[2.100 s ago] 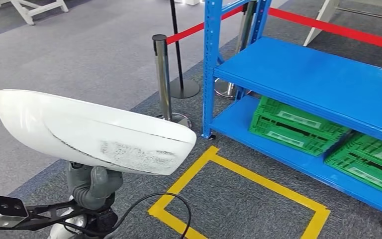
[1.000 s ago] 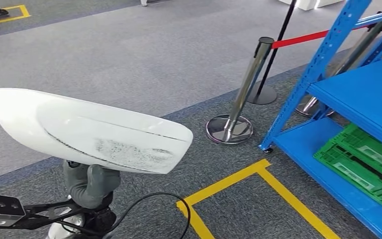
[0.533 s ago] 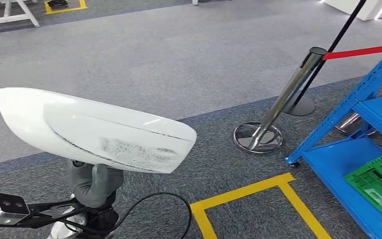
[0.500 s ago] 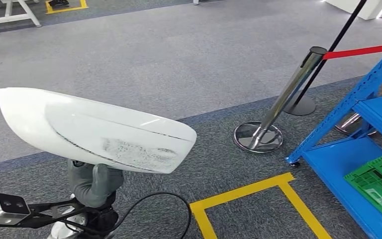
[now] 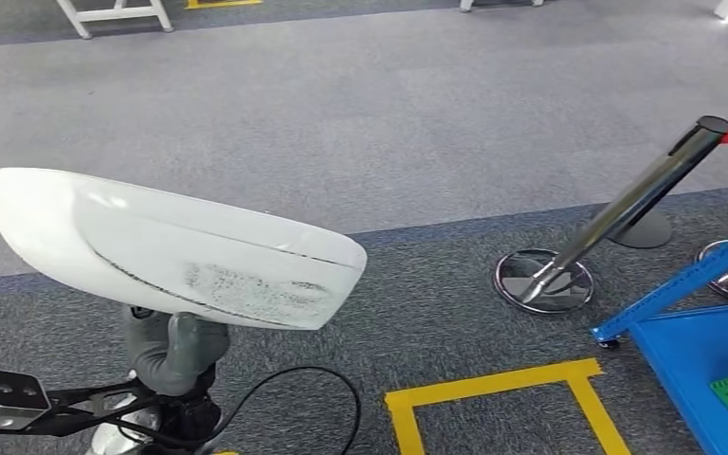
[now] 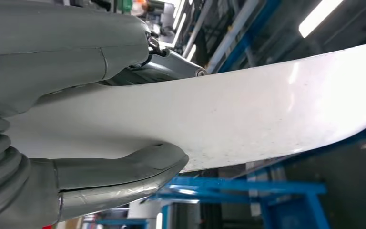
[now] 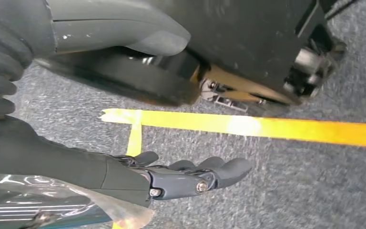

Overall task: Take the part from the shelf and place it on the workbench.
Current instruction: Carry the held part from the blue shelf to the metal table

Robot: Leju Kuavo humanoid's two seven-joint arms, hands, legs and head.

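Grey carpeted floor (image 5: pixel 360 114); chrome stanchion post (image 5: pixel 616 213) leans at right, its round base (image 5: pixel 543 281) beside yellow floor tape (image 5: pixel 493 387) at lower centre; white stand legs (image 5: pixel 114 13) upper left

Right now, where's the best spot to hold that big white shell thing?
Probably where the left hand grips the white part now: from beneath, near mid-length, thumb on one face and fingers on the other. It is long, thin and curved, so a middle hold likely balances it.

Grey ribbed left hand (image 5: pixel 175 351), trailing black cable (image 5: pixel 303 398).
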